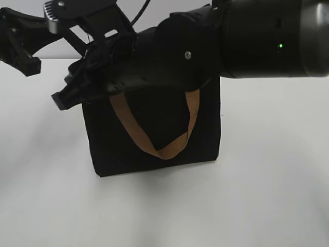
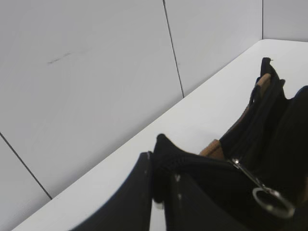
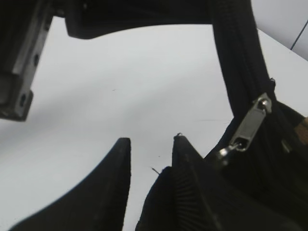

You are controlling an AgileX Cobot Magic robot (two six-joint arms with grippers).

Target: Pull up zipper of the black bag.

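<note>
Grasp setup underway: rectangular black fabric bag [image 1: 154, 139] with tan webbing handle [image 1: 169, 146] is standing upright on the white tabletop [image 1: 267, 195], both arms crowding over its top edge. Right hand [image 3: 151, 154] is sitting narrowly parted with one finger [image 3: 192, 163] against the bag fabric, most likely gripping the bag's edge, the black zipper with its silvery metal pull tab [image 3: 250, 125] hanging just beside it; left hand [image 2: 161, 187] looks pinched on the bag's top corner, though I cannot tell for sure. Next move likely calls for shifting the right hand onto the tab and closing, left bracing.
</note>
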